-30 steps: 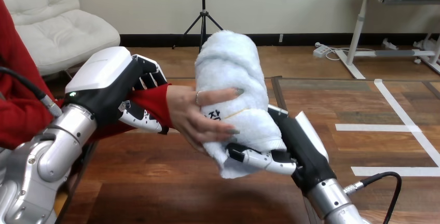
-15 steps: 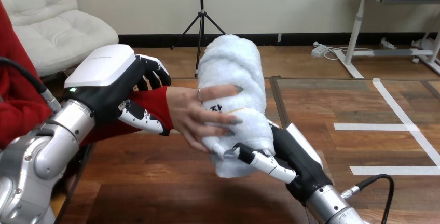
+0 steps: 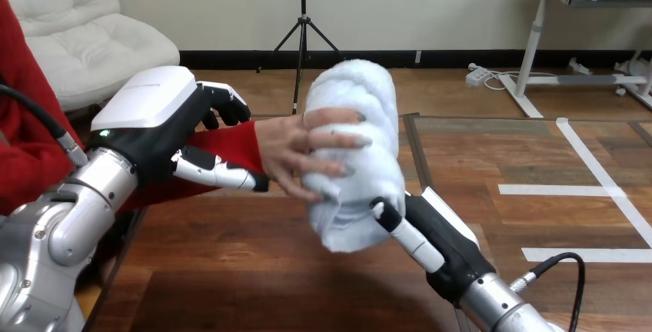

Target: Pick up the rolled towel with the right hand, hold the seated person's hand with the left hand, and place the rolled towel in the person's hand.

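The rolled white towel (image 3: 357, 117) stands upright above the table, and the person's hand (image 3: 296, 147) is wrapped round its middle. My left hand (image 3: 165, 128) is partly open round the person's red-sleeved wrist (image 3: 231, 144), fingers over the top and thumb underneath. My right hand (image 3: 442, 240) sits low at the towel's bottom right. Its thumb is straight and rests against the towel's lower end, no longer clamped on it. Its other fingers are hidden behind the towel.
The wooden table (image 3: 254, 270) spreads below both hands. The person's red-sleeved arm (image 3: 31, 140) comes in from the left edge.
The person's hand has lifted the towel slightly up and to the right. My right thumb has straightened off the towel and that hand has stayed roughly in place. My left hand has loosened its hold.
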`<state>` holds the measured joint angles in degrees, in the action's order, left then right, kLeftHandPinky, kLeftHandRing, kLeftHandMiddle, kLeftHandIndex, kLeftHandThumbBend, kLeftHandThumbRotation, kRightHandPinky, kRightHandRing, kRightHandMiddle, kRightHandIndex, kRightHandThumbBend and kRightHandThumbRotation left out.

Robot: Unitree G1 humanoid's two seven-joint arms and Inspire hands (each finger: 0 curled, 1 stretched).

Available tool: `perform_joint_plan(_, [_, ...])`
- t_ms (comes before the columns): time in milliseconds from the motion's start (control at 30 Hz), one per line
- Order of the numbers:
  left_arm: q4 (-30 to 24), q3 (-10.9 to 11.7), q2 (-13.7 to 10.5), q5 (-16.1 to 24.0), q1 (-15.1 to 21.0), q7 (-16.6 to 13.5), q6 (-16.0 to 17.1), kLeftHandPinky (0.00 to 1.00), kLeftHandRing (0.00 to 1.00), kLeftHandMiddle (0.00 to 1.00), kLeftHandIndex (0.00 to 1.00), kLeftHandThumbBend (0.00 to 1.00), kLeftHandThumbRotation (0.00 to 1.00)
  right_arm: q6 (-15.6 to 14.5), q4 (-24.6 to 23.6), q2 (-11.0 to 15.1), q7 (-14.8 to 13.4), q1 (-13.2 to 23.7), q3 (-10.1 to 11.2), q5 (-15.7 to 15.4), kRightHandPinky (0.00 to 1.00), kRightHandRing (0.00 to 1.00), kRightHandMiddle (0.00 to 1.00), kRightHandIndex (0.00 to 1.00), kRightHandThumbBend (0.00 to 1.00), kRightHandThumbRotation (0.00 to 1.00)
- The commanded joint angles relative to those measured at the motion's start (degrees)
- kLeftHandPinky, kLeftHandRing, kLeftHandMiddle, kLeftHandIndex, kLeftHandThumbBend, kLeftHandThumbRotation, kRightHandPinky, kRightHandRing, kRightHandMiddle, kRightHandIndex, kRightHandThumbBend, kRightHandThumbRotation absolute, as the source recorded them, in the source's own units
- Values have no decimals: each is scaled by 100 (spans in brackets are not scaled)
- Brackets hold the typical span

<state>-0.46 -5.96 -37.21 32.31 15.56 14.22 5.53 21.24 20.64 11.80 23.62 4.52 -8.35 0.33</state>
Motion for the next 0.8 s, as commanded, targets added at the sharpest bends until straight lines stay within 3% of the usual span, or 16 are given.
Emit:
perform_joint_plan(0, [-327,230,63,-197,122,-197,198,55,66,69,68,100,70,39,-287,-64,145,308,-43,96,84,90,92,96,100,100])
perform_joint_plan(467, [-428,593,217,-1083,-275,-208,484,55,69,72,72,100,81,25,-304,-49,270,252,132,278,86,92,94,98,100,100])
perform_joint_plan(767, [-389,886,483,-2200,-655,-43,947,61,76,78,77,100,84,-67,-412,-15,312,125,233,441,87,92,95,98,100,100])
